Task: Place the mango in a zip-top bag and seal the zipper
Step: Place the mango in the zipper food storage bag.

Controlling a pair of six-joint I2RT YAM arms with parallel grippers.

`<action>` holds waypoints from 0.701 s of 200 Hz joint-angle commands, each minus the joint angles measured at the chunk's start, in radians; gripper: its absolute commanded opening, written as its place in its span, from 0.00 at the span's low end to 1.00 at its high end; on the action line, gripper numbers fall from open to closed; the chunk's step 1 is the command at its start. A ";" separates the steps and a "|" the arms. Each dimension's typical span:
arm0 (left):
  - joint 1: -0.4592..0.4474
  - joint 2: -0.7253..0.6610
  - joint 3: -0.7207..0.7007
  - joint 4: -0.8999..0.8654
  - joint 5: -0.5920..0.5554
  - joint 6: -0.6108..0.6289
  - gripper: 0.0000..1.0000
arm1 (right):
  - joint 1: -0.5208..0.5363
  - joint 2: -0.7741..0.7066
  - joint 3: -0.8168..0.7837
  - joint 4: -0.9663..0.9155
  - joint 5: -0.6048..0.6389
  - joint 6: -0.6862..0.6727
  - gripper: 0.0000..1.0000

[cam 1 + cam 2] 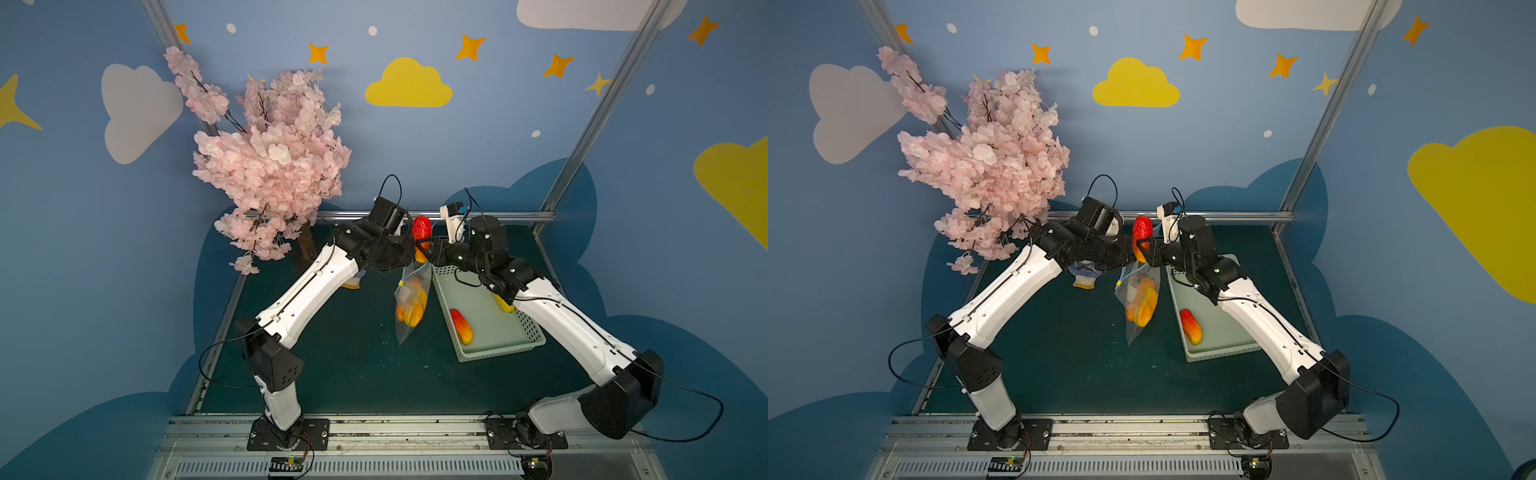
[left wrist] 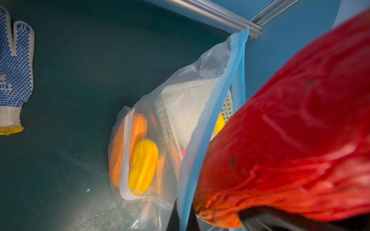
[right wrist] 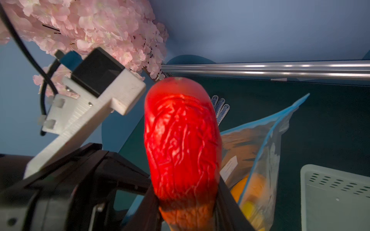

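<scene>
Right end effector [image 3: 188,212] grips mango [image 3: 182,140] (red) just beside the zipper [image 2: 209,122].

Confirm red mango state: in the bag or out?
Out. The right gripper holds the red mango upright above the hanging bag; the fruit inside the bag is orange and yellow.
</scene>
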 commanded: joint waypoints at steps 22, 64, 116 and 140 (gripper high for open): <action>-0.008 -0.020 0.008 0.007 0.000 0.002 0.03 | 0.015 -0.033 0.018 -0.070 0.033 -0.096 0.46; -0.008 -0.021 0.007 0.004 -0.005 0.006 0.03 | 0.016 -0.132 0.087 -0.237 0.193 -0.121 0.75; -0.009 -0.013 0.020 0.000 -0.004 0.012 0.03 | -0.162 -0.191 -0.020 -0.452 0.359 -0.113 0.76; -0.010 -0.009 0.030 -0.004 -0.005 0.018 0.03 | -0.265 -0.128 -0.136 -0.578 0.439 -0.045 0.76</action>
